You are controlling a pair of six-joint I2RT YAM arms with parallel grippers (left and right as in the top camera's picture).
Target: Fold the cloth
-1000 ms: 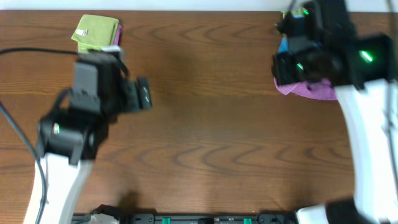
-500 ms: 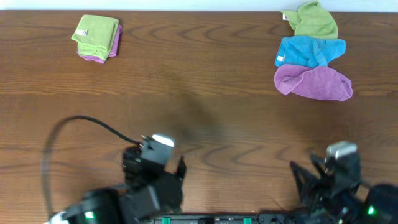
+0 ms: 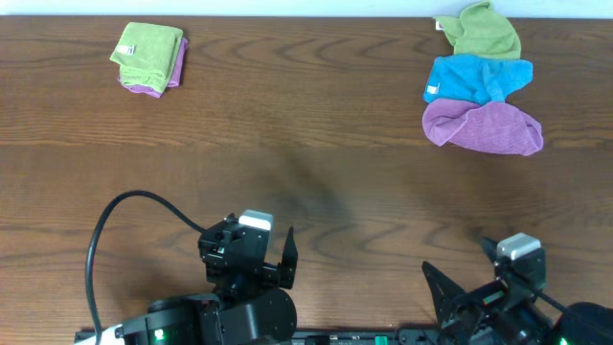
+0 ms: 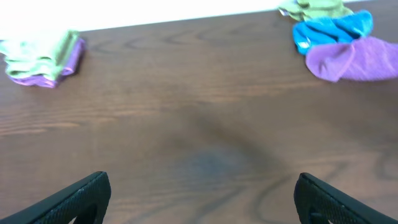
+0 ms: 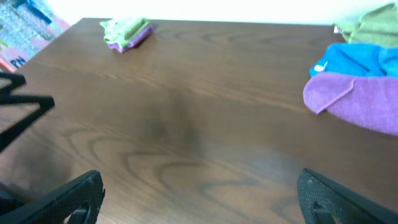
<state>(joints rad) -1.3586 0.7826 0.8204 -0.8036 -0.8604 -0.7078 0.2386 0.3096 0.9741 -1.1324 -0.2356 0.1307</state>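
Observation:
A folded green cloth [image 3: 148, 45] lies on a folded purple one [image 3: 153, 84] at the table's far left corner. At the far right, three unfolded cloths overlap: green [image 3: 484, 31], blue [image 3: 476, 79] and purple [image 3: 484, 127]. Both arms are raised above the table's front edge, far from all cloths. My left gripper [image 4: 202, 199] is open over bare wood, as is my right gripper [image 5: 202, 199]. Nothing is between either pair of fingers. The purple cloth [image 5: 360, 102] and blue cloth [image 5: 354, 59] show at the right of the right wrist view.
The brown wooden table [image 3: 316, 163] stretches between the folded stack and the loose pile. A black cable [image 3: 105, 225] loops by the left arm. Colourful clutter [image 5: 28, 25] lies beyond the table's left edge.
Both arms have pulled back from the cloths at the far side to the front edge. The right gripper has opened and left the loose pile lying on the table.

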